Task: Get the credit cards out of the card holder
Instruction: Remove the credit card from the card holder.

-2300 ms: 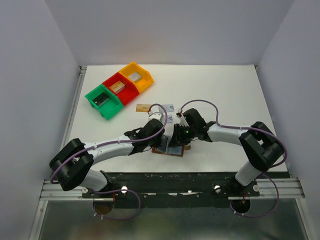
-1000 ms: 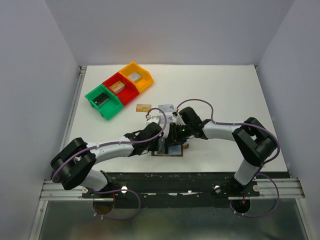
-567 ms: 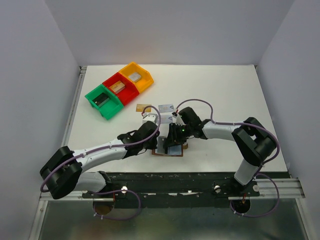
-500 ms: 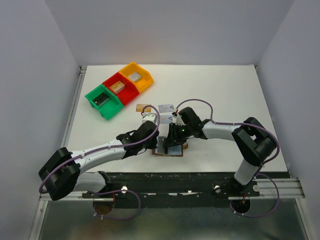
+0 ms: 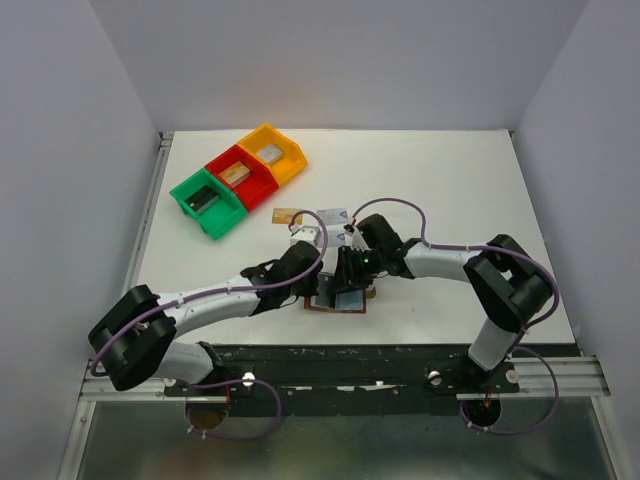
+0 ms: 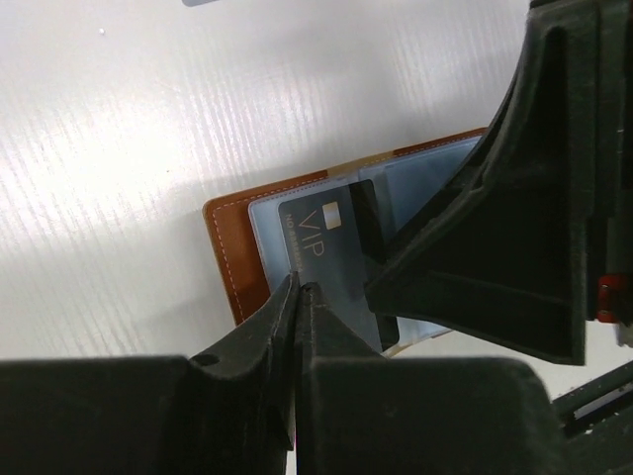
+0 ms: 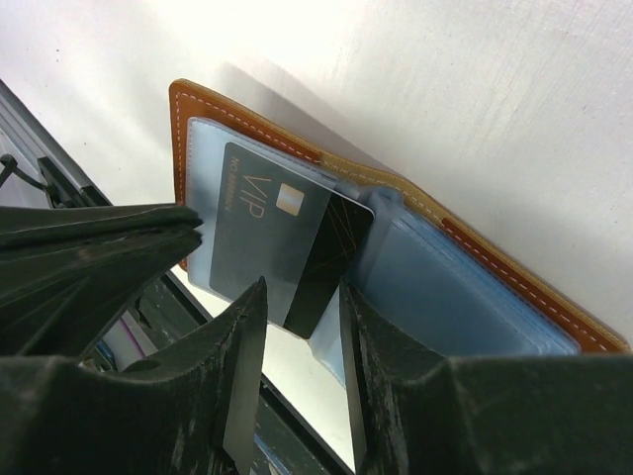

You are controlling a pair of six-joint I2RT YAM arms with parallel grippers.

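Left wrist: we see the left gripper [image 6: 302,287] nearly closed at the black card [image 6: 331,242].
Right wrist: the right gripper [image 7: 302,289] has its jaws apart over the card holder [image 7: 179,119].

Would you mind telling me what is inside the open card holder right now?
A black VIP card lies partly out of the card holder's light-blue sleeve, next to the left gripper. No further cards can be seen in the holder.

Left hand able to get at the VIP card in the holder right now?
Looks like yes. The VIP card sticks partly out of the card holder, and the left hand seems nearly closed beside its free edge. The right hand sits close beside but doesn't block it.
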